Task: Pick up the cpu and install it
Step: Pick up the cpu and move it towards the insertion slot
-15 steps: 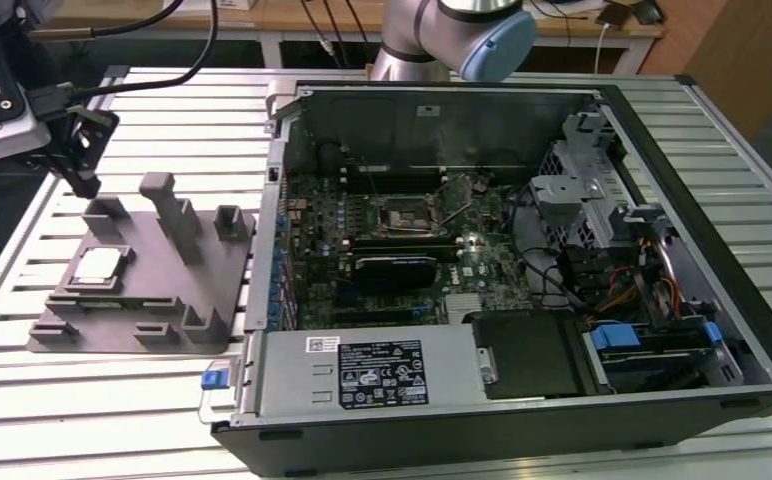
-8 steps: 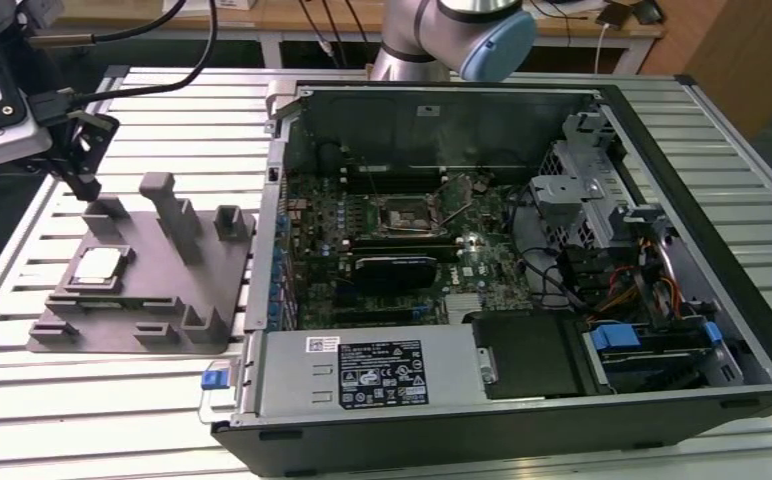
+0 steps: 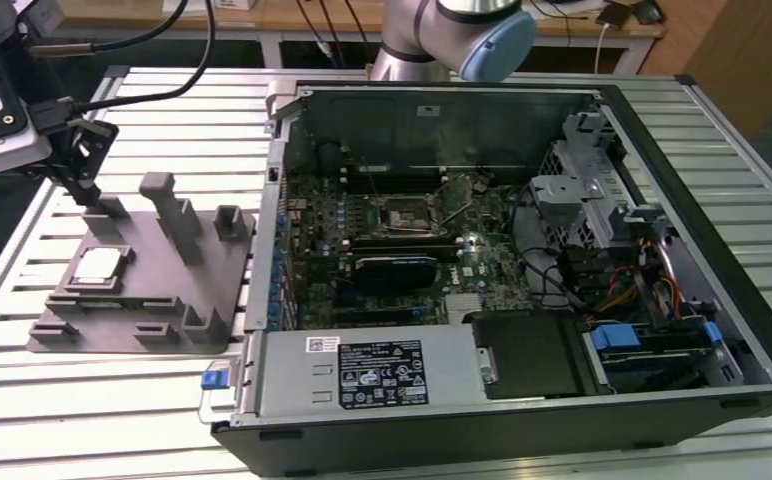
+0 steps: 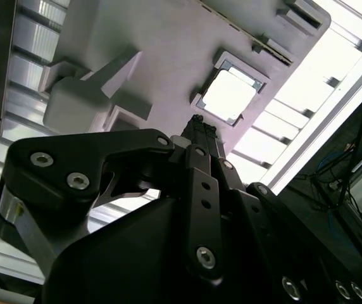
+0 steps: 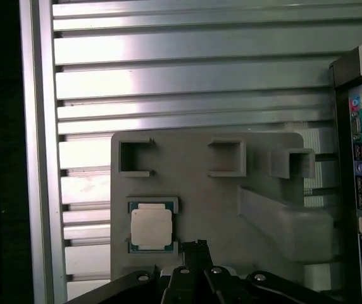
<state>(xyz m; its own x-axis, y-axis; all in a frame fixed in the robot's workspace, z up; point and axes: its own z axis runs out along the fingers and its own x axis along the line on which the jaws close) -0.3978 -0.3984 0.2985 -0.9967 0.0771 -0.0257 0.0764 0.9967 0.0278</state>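
The cpu is seated flat, metal top up, in a square recess of a grey block. The recess is placed near the block's edge on the exterior view's left. The block is laid on a slatted metal table, close to the table's edge on the exterior view's left, and several upright posts are carried on it.

The gripper is held over the block's far edge, just beside the cpu and apart from it. In both wrist views the cpu is seen just past the gripper's tip. The fingers are seen pressed together, and nothing is clamped between them. The tip is not in contact with the block.

An open computer case is laid on its side on the table, just beside the block on the exterior view's right. A motherboard is exposed inside it, and a square socket is mounted near the board's middle.
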